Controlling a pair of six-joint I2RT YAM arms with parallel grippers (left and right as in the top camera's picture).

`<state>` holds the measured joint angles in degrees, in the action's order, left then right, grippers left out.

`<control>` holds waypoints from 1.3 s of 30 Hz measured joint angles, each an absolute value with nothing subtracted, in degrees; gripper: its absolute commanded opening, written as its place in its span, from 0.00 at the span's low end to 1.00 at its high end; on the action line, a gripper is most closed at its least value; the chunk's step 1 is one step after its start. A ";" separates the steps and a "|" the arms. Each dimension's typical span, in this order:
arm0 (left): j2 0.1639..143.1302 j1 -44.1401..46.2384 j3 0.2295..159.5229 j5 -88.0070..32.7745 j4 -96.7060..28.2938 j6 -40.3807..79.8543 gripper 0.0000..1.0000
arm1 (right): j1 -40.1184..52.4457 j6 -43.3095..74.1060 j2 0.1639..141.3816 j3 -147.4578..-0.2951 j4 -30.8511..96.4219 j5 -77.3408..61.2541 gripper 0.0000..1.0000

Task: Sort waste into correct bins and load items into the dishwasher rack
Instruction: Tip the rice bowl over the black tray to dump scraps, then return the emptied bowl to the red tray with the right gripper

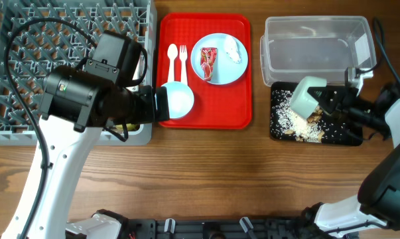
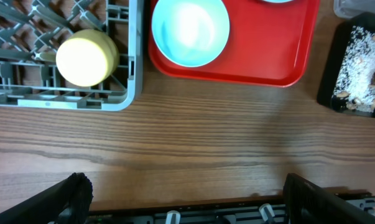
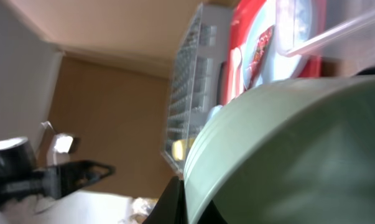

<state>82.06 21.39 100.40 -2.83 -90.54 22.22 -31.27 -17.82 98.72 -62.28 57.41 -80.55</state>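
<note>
Wood-grain counter (image 1: 206,172) carries a red serving tray (image 1: 206,116). Right of it, the pale mint green bowl (image 1: 304,97) tilts over the black tray (image 1: 345,138) of white grains (image 1: 294,119), pinched in the right claw (image 1: 327,103). At the red tray's left edge, the left claw (image 2: 190,199) hangs spread wide, empty.

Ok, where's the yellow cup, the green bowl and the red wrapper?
yellow cup (image 2: 86,58), left wrist view, middle of its round face.
mint green bowl (image 1: 306,95), overhead view, middle of its outer side.
red wrapper (image 1: 207,62), overhead view, middle of the printed wrapper.
</note>
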 measured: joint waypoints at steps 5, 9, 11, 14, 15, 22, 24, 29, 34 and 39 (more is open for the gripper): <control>82.06 21.39 100.40 -2.83 -90.54 22.22 1.00 | -31.31 -13.04 97.65 -62.28 56.25 -80.03 0.04; 82.06 21.39 100.40 -2.83 -90.50 22.22 1.00 | -31.29 -10.09 93.91 -62.28 52.62 -78.02 0.04; 82.06 21.39 100.40 -2.83 -90.50 22.22 1.00 | -31.09 -9.13 91.81 -62.28 52.56 -75.81 0.04; 82.06 21.39 100.40 -2.83 -90.50 22.22 1.00 | -28.45 -8.14 86.94 -62.28 52.38 -69.97 0.05; 82.06 21.39 100.40 -2.83 -90.48 22.22 1.00 | -26.96 -7.94 85.03 -62.28 52.31 -68.07 0.04; 82.06 21.39 100.40 -2.83 -90.45 22.24 1.00 | -1.50 -0.93 66.94 -64.38 48.23 -41.32 0.04; 82.06 21.39 100.40 -2.83 -90.45 22.24 1.00 | 7.38 2.50 64.95 -64.95 46.85 -33.34 0.04; 82.06 21.39 100.40 -2.83 -90.48 22.22 1.00 | 25.87 8.58 68.64 -65.08 43.31 -18.13 0.04; 82.06 21.39 100.40 -2.83 -90.45 22.24 1.00 | 33.17 12.03 82.04 -65.08 36.88 -9.43 0.04; 82.06 21.39 100.40 -2.83 -90.48 22.22 1.00 | 33.12 14.04 92.68 -65.08 31.92 -6.55 0.05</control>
<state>82.06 21.39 100.40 -2.83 -90.48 22.22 33.12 14.04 92.68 -65.08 31.92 -6.55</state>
